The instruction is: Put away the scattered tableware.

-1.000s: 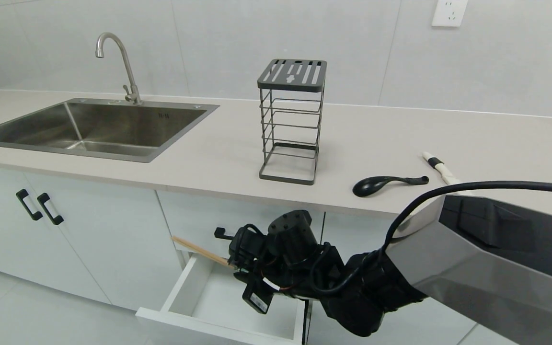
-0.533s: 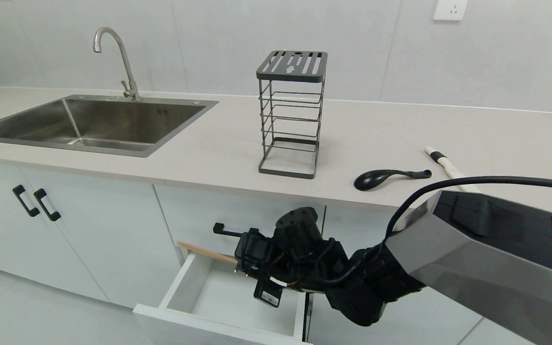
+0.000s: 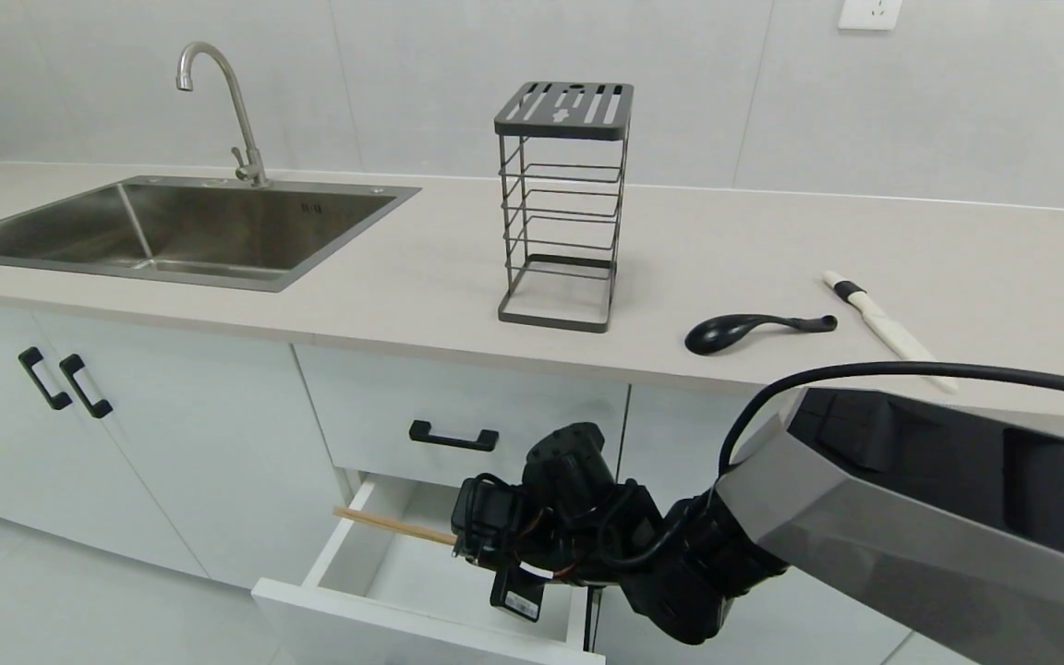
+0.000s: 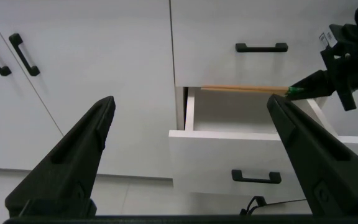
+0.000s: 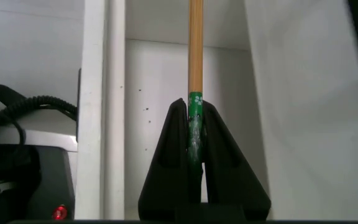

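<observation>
On the worktop [image 3: 754, 240] the spoon [image 3: 735, 330] and knife [image 3: 878, 323] lie near each other beside the rack [image 3: 560, 203]. The head view has shifted since a second ago, and against the cabinets the right pincer [image 3: 463, 540] has been brought lower, with the chopsticks [image 3: 393, 524] now held more level over the open drawer [image 3: 338, 554]. The right pincer is clamped tight on the chopsticks' green end, their free tip reaching the drawer wall nearer the sink [image 3: 190, 231], not yet laid inside, while the left pincer [image 4: 190, 102] is spread wide, nothing gripped, before the cabinets.
</observation>
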### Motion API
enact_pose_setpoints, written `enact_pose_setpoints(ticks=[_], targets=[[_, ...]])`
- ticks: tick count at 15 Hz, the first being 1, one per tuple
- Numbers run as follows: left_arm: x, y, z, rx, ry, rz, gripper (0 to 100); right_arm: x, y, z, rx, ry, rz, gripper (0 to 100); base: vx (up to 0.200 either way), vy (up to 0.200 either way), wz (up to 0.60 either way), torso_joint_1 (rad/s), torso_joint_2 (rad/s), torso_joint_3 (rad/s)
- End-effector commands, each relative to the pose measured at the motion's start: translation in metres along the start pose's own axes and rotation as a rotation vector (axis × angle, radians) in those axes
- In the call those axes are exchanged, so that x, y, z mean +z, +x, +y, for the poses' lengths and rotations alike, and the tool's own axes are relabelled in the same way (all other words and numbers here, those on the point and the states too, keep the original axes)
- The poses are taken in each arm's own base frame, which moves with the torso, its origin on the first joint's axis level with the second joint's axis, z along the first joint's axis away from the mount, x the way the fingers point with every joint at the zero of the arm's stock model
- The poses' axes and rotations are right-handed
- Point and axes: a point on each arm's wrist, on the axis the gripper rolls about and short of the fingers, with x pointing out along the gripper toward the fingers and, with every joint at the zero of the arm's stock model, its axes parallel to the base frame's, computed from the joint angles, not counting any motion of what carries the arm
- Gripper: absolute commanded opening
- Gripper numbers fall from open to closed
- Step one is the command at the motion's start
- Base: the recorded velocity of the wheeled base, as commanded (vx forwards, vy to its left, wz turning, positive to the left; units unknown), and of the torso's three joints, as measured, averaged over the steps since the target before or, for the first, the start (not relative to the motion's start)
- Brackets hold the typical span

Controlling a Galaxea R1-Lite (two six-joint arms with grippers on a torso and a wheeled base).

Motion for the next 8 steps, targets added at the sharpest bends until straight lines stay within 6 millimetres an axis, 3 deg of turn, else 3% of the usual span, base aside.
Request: enact_pose_setpoints(ticks=[1,4,8], targets=[[0.0001,0.0001,0.0,0.0,0.0,0.001,100,-0.003,0.0028,0.0008,0.004,0.001,0.006,0,0.0,0.0,0.0,-0.212,0.39,0.173],[0.0001,0.0001,0.0,0.0,0.0,0.001,100,-0.0037,0.0056,-0.0021,-0.007,0.001,0.006,0,0.0,0.0,0.0,-0.142,0.26,0.12],[0.0001,0.0001,0.0,0.0,0.0,0.001,100,-0.0063,0.0106,-0.0092,-0.023,0.003,0.004,0,0.0,0.0,0.0,0.0,0.0,0.0]])
